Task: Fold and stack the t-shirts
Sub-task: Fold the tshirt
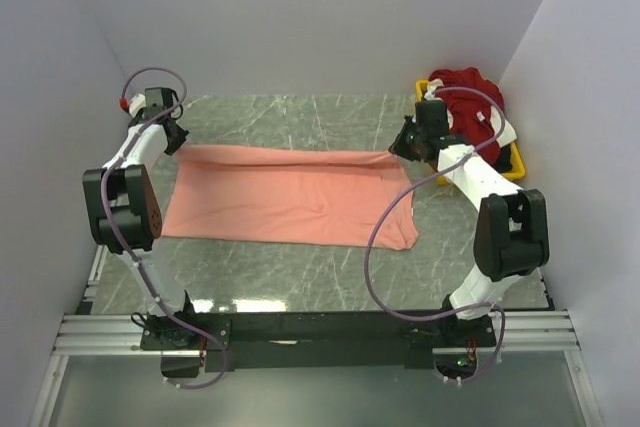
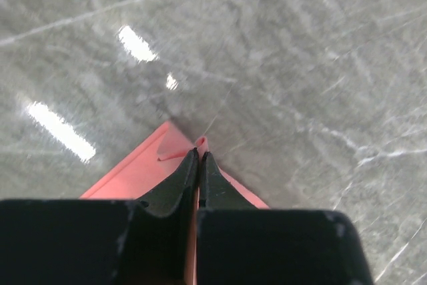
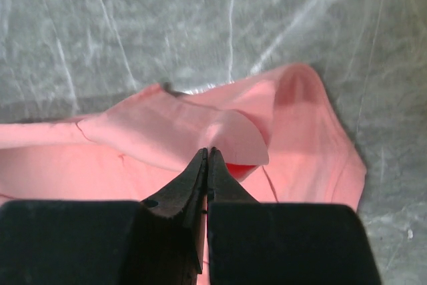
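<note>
A salmon-pink t-shirt (image 1: 290,197) lies spread across the middle of the marble table, folded into a wide band. My left gripper (image 1: 178,143) is shut on its far left corner; in the left wrist view the pink cloth (image 2: 143,168) pokes out past the closed tips of my left gripper (image 2: 200,155). My right gripper (image 1: 398,152) is shut on the shirt's far right corner, where a curled flap of pink cloth (image 3: 200,131) sits pinched at the closed tips of my right gripper (image 3: 208,151). A dark red t-shirt with white parts (image 1: 468,97) lies heaped in the yellow tray.
The yellow plastic tray (image 1: 514,162) stands at the back right against the white wall, behind the right arm. White walls close in the table on the left, back and right. A purple cable (image 1: 375,247) loops from the right arm over the shirt's right end.
</note>
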Controlling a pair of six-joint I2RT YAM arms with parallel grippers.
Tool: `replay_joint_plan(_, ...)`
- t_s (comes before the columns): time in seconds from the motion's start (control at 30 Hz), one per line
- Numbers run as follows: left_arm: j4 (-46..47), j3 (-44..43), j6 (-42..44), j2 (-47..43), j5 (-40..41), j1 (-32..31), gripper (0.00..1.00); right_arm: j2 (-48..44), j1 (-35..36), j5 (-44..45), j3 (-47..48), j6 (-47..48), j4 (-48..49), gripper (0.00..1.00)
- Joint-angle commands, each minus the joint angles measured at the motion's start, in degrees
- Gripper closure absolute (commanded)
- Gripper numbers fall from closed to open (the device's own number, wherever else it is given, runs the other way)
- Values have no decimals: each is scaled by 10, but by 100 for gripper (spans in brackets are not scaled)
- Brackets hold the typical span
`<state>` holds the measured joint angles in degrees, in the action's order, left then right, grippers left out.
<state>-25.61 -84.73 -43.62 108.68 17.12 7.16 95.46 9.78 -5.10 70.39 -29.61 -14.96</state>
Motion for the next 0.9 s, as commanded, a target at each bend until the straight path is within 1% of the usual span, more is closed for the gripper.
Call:
replay_joint_plan(0.0,31,24,-9,-40,-7,3,99,-32,7,14,-38,-7,26,100)
replay_joint_plan(0.4,34,77,-8,-80,5,7,99,-97,17,17,-126,-8,41,100)
replay_joint_plan(0.87,29,105,-2,-102,5,16,99,-144,30,6,-200,-7,51,100)
